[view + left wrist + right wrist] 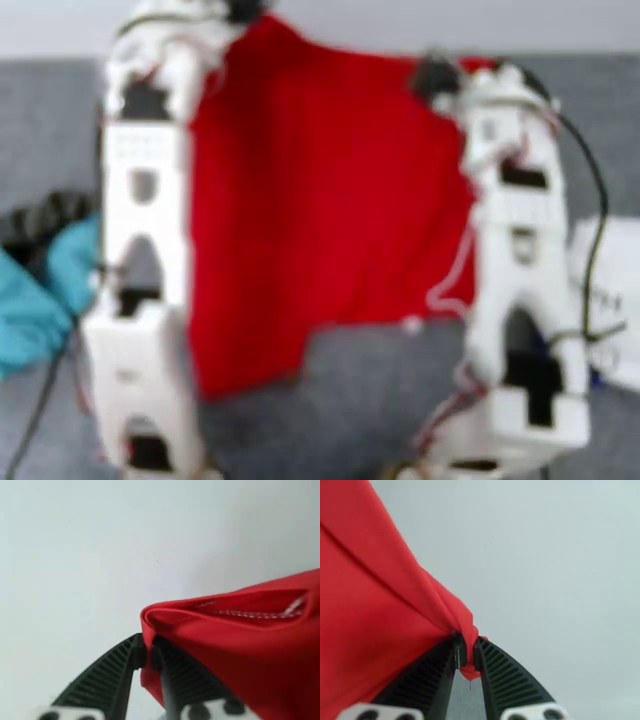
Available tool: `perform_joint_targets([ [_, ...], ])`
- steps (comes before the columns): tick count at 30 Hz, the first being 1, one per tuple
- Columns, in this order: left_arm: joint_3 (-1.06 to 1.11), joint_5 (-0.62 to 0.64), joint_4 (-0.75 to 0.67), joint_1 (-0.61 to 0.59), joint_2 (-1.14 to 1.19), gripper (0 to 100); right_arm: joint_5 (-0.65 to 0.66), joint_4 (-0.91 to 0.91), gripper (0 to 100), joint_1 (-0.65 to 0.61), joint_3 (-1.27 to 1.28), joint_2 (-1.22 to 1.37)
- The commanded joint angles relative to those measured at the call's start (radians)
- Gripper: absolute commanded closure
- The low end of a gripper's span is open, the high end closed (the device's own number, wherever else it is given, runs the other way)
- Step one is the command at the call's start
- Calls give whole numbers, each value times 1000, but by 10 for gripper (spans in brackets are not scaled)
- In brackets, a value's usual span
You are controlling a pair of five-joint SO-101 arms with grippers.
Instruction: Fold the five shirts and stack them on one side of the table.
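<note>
A red shirt (320,210) hangs spread between the two raised white arms, lifted off the grey table (370,400). My left gripper (146,650) is shut on one upper corner of the red shirt (240,645), where a stitched hem shows. At the other upper corner, my right gripper (466,652) pinches a bunched fold of the red shirt (380,625). In the high view the left arm's gripper (232,12) is at the cloth's top left and the right arm's gripper (437,75) at its top right. The shirt's lower edge hangs slanted, lower on the left.
A teal garment (40,295) lies at the table's left edge with a dark patterned one (45,215) behind it. White cloth (610,300) sits at the right edge. A pale wall is behind the table. Grey tabletop shows below the hanging shirt.
</note>
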Motion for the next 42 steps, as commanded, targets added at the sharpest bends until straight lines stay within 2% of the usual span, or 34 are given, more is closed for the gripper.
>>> perform_joint_targets([
  [1,-5,-14,-41,14,-14,985,9,-12,987,8,-137,45],
  [5,-4,-14,17,21,-14,985,9,-10,987,1,-144,79],
  [8,-4,-14,91,23,-14,985,9,61,987,-10,-143,77],
  [18,-16,-14,540,20,-26,985,5,545,987,-13,-147,38],
  [26,-156,-14,991,23,-25,985,3,892,987,-10,-146,-31],
  [27,-170,-14,1033,20,-25,985,3,924,987,-10,-146,-39],
  [30,-157,-11,1030,-17,-60,985,3,1024,987,-15,-146,-67],
  [34,12,-11,1030,-28,-172,985,3,1141,987,-15,-146,-88],
  [42,648,-48,1026,-6,-583,985,3,1297,987,-10,-144,-84],
])
